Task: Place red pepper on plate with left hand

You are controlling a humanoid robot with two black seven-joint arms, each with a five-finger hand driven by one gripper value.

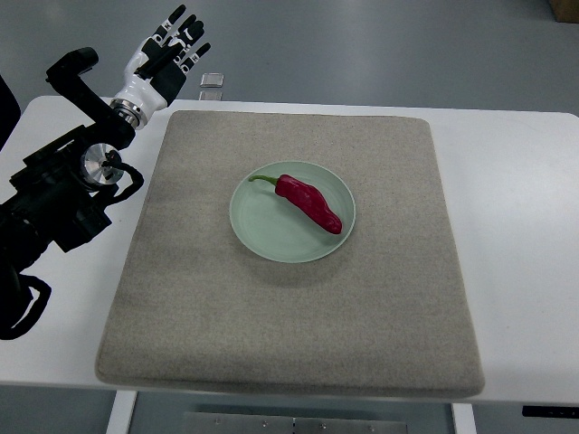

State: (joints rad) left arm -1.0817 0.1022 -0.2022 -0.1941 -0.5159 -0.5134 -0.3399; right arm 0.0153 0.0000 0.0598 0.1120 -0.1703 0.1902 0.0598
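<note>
The red pepper (309,202) lies inside the pale green plate (292,212), its stem pointing left, reaching the rim. The plate sits mid-way on the grey mat (289,262). My left hand (166,56) hangs well apart over the table's far-left corner, fingers spread, holding nothing. I judge little can fail now, unless my arm sweeps low and nudges the plate.

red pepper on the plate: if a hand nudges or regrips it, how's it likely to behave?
The red pepper looks glossy, so probably somewhat slippery. Its long, rounded, tapering body lies on its side, so a sideways nudge may roll it within the plate. It seems firm rather than floppy, and likely light for its size.
</note>
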